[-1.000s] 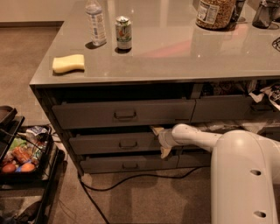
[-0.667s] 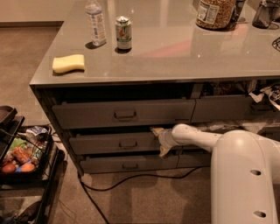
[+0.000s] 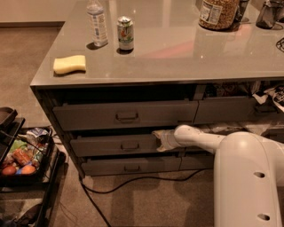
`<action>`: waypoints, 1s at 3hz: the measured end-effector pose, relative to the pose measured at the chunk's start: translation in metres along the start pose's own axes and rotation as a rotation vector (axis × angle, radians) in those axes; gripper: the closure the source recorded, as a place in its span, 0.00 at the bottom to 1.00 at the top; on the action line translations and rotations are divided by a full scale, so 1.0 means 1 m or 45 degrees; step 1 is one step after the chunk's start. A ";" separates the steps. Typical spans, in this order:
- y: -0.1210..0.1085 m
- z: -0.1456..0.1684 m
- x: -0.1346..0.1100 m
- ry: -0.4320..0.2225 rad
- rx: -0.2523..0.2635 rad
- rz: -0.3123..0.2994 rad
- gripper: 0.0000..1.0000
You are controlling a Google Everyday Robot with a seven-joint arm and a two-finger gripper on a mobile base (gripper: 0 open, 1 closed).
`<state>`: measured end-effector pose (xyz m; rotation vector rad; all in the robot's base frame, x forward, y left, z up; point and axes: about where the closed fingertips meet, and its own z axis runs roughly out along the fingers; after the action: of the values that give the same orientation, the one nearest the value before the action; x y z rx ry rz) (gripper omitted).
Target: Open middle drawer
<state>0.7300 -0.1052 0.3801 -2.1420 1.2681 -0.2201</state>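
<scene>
The middle drawer [image 3: 111,146] is a wide dark-grey front with a small loop handle [image 3: 129,146], set between a taller top drawer [image 3: 88,116] and a slim bottom drawer [image 3: 106,166]. A dark gap shows above its top edge. My gripper [image 3: 160,139] is at the right end of the middle drawer's front, to the right of the handle and touching or very near the front's edge. My white arm [image 3: 199,138] reaches to it from the right, from my white body [image 3: 248,177].
On the counter [image 3: 177,57] are a yellow sponge [image 3: 69,64], a water bottle [image 3: 97,22], a soda can [image 3: 125,33] and a jar [image 3: 217,13]. A black rack with snacks [image 3: 22,155] stands at the left. A cable [image 3: 133,181] lies on the floor. Cluttered compartments [image 3: 266,95] are at the right.
</scene>
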 end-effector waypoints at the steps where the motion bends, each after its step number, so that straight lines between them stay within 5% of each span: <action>1: 0.000 0.000 0.000 0.000 0.000 0.000 0.84; 2: -0.003 -0.002 0.000 0.000 0.000 0.000 1.00; 3: -0.003 -0.003 0.000 -0.003 -0.008 0.003 1.00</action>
<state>0.7307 -0.1052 0.3839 -2.1453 1.2712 -0.2132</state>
